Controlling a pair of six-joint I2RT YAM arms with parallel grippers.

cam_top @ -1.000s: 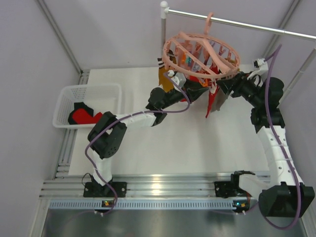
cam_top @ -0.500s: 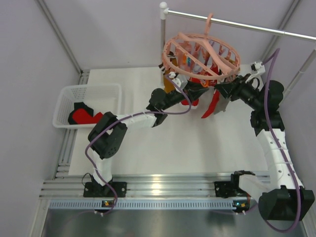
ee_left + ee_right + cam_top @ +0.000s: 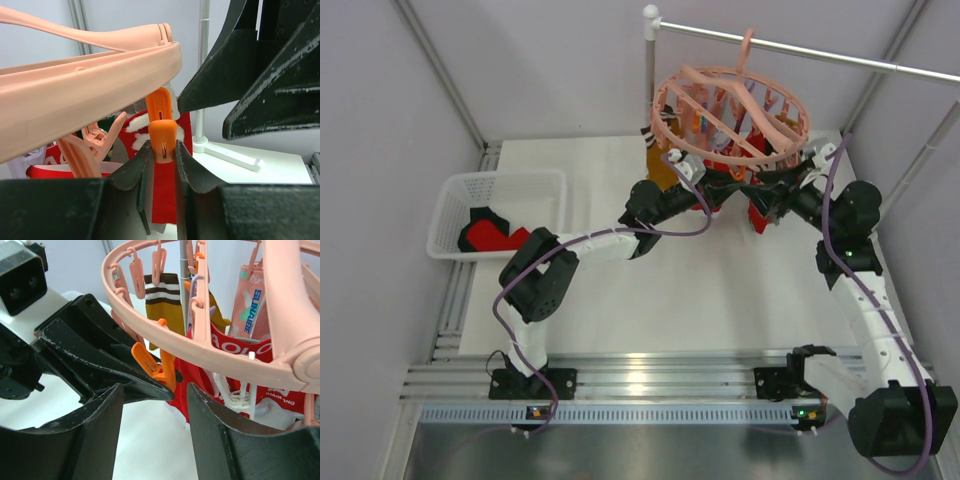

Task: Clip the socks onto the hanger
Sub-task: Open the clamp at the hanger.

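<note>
The salmon-pink hanger [image 3: 730, 105] hangs by its hook from the rail. My left gripper [image 3: 723, 188] reaches up under its near rim [image 3: 100, 75] and is shut on an orange clip [image 3: 162, 140], squeezing it; a red sock [image 3: 167, 200] hangs just behind the clip. My right gripper [image 3: 761, 192] sits close on the right, facing the left one. Its jaws [image 3: 155, 390] stand half open and empty, with the orange clip [image 3: 155, 367] and the red sock [image 3: 215, 375] just beyond them. More red socks [image 3: 485, 238] and a black one lie in the basket.
A white mesh basket [image 3: 500, 182] stands at the left. A brown striped sock [image 3: 162, 305] and a pink printed sock [image 3: 250, 295] hang from other clips. The metal rail [image 3: 820, 50] and its white post [image 3: 651, 70] stand behind the hanger.
My right gripper has swung left toward the left gripper. The left gripper has stayed at the clip.
</note>
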